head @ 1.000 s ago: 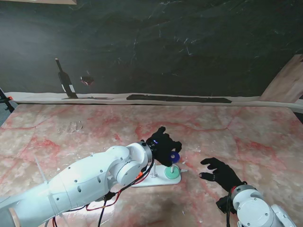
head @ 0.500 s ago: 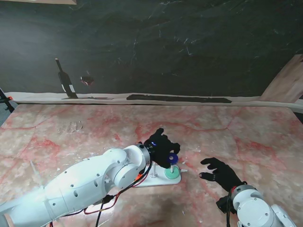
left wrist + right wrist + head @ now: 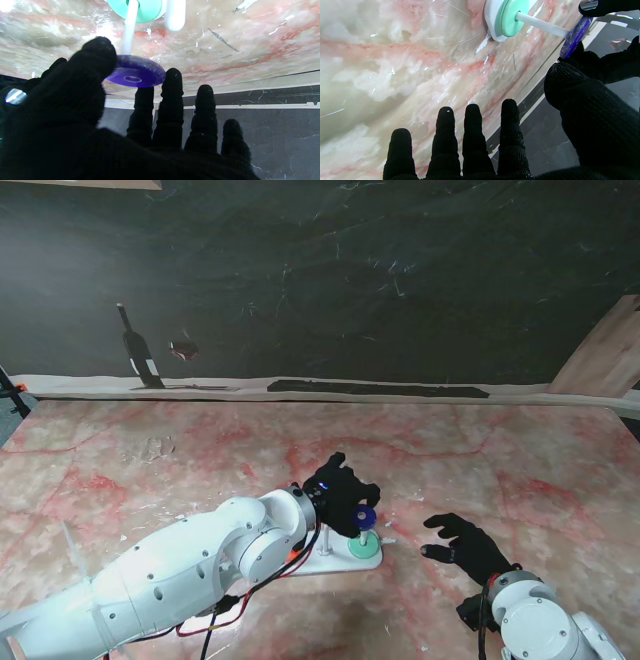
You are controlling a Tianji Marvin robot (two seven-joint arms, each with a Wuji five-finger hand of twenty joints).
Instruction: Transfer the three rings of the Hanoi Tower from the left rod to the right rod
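Note:
My left hand (image 3: 341, 492) in its black glove is shut on a small purple ring (image 3: 366, 517), pinched between thumb and fingertips at the tip of the right rod (image 3: 366, 537). The left wrist view shows the purple ring (image 3: 136, 71) at the rod's (image 3: 129, 27) end, thumb on one edge, fingers on the other. A green ring (image 3: 362, 547) lies at the foot of that rod on the white base (image 3: 312, 564); the right wrist view shows the same green ring (image 3: 511, 17), rod (image 3: 540, 24) and purple ring (image 3: 574, 37). My right hand (image 3: 466, 546) is held open above the table to the right. Another rod shows to the left of the green ring.
The pink marble table (image 3: 520, 470) stretches around the tower. A dark backdrop (image 3: 320, 280) stands behind its far edge, with a wooden board (image 3: 610, 355) leaning at the far right. My white left forearm (image 3: 200, 565) covers the base's left part.
My left forearm has drifted slightly, and the purple ring stays at the top of the right rod. My right hand has not moved.

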